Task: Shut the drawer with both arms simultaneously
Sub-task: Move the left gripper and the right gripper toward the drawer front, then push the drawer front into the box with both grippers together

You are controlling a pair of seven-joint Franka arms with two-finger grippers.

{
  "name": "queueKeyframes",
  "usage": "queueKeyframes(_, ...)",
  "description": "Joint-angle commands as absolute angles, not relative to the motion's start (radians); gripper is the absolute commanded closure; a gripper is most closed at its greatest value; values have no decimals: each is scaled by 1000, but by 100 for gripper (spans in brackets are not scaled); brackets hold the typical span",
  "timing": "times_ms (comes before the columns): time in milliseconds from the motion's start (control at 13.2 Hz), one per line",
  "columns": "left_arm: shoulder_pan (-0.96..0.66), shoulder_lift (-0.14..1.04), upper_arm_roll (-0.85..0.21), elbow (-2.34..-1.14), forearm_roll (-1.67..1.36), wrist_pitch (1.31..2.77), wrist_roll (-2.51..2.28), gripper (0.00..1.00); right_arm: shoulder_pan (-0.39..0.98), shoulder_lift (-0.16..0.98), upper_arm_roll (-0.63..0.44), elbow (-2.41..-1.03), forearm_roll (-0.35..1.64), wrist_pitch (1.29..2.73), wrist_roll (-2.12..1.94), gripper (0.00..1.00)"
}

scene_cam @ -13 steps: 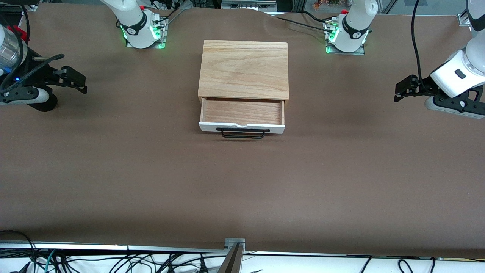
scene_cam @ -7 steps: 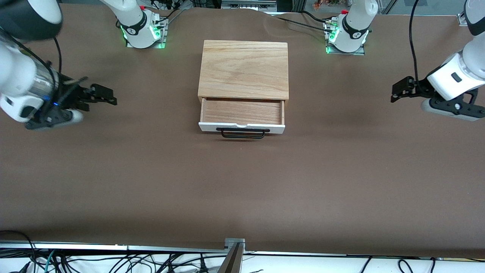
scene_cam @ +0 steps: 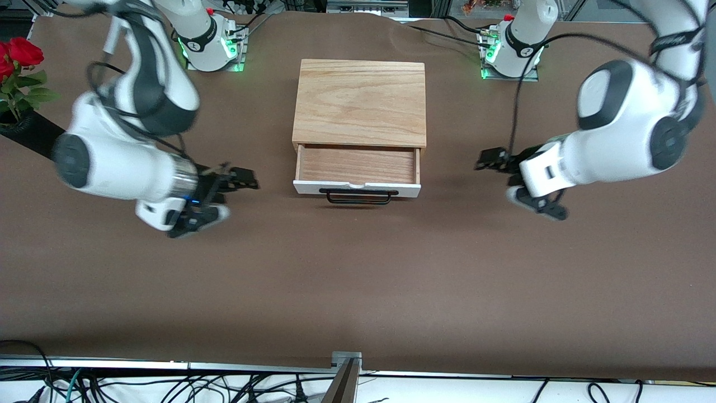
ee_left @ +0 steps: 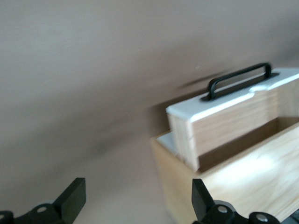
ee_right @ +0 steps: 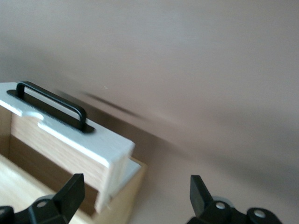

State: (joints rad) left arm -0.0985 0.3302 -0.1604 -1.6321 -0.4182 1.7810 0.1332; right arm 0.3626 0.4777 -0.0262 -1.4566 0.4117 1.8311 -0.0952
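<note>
The drawer (scene_cam: 358,170) stands pulled partway out of the light-wood box (scene_cam: 359,103) at the middle of the table (scene_cam: 358,280), its white front panel and black wire handle (scene_cam: 358,196) facing the front camera; it is a shallow tray with a grained wooden floor, nothing lying in it. There is one drawer, one box and one handle, the handle a thin bar bent down at both ends. The box has a flat, plain top with visible grain. The table is covered by a matte brown sheet, slightly rippled near the bases, and a metal rail with loose black cables runs along its edge nearest the front camera. The right gripper (scene_cam: 238,178) hovers over the table beside the drawer, toward the right arm's end, its two black fingers (ee_right: 70,193) spread apart with nothing between them. The left gripper (scene_cam: 492,159) hovers over the table beside the drawer toward the left arm's end, its fingers (ee_left: 72,198) likewise spread wide and empty. Neither gripper touches the drawer. Two white bases (scene_cam: 210,45) glow green by the box, and red roses (scene_cam: 19,56) stand at the right arm's end of the table.
</note>
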Motion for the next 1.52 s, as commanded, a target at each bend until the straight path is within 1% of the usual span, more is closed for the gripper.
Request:
queueKeyframes(0, -127, 408, -166, -1611, -546, 1903, 143, 0, 431, 561, -11, -1419, 466, 1871, -17, 0)
queueKeyframes(152, -196, 455, -166, -1611, -627, 2053, 143, 0, 471, 597, -3, -1408, 501, 1939, 17, 0)
queueKeyframes(228, -231, 469, -166, -1612, -635, 2110, 141, 0, 472, 607, -3, -1404, 534, 1948, 23, 0)
queueKeyframes(531, -279, 546, -169, -1611, -658, 2227, 153, 0, 474, 620, -2, -1407, 551, 1947, 29, 0)
queueKeyframes(834, -290, 601, -169, -1603, -727, 2246, 164, 0, 476, 652, -2, -1408, 551, 1947, 26, 0)
queueKeyframes(1062, -301, 604, -184, -1612, -735, 2235, 164, 0, 476, 661, -2, -1411, 552, 1942, 21, 0)
queueKeyframes(1214, -301, 604, -186, -1617, -735, 2200, 163, 0, 494, 661, -2, -1420, 552, 1936, 25, 0)
queueKeyframes(1441, -304, 606, -186, -1620, -735, 2183, 163, 0, 505, 655, 0, -1459, 552, 1912, 23, 0)
